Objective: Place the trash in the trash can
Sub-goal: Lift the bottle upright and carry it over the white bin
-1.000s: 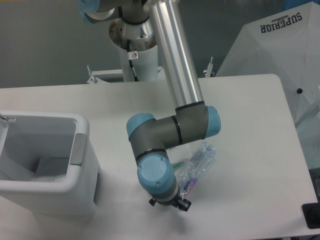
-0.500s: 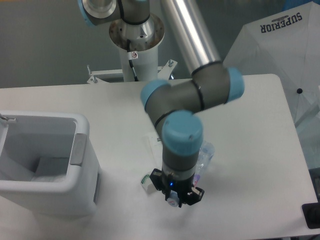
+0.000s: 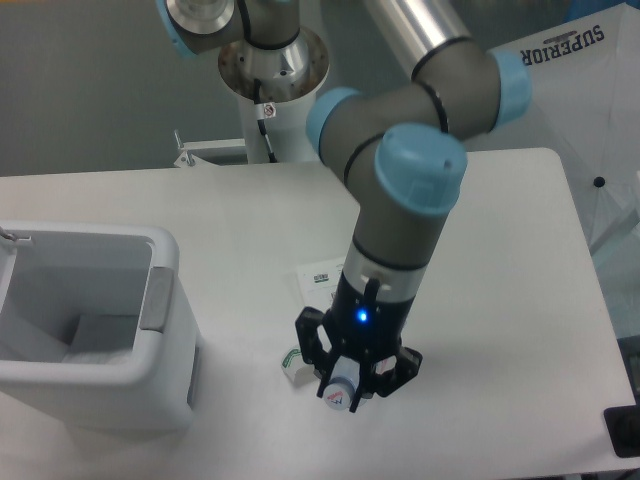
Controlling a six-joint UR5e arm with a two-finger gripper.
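Since half a second back we see the arm swing upright, so the wrist now stands over the near middle of the counter (image 3: 500,300) and the bottle (image 3: 338,392) has come up off it. That bottle was lying flat at the arm's 3 o'clock before; now only its white cap end shows, poking out at 6 o'clock from the gripper (image 3: 352,380). The gripper's jaws sit narrow around the bottle and grip it, with a blue light glowing on the wrist just above.

Right beside the gripper at its 9 o'clock is the small white-green wrapper (image 3: 292,363), lying on the counter and close to the fingers; we can't tell if they touch. At about 11 o'clock from the gripper, partly tucked behind the wrist, lies the flat white packet (image 3: 320,277).

Over at 9 o'clock, well apart from the gripper, stands the trash can (image 3: 150,385), white with a grey side tab (image 3: 159,297) facing the arm. Only its bare grey floor shows inside.
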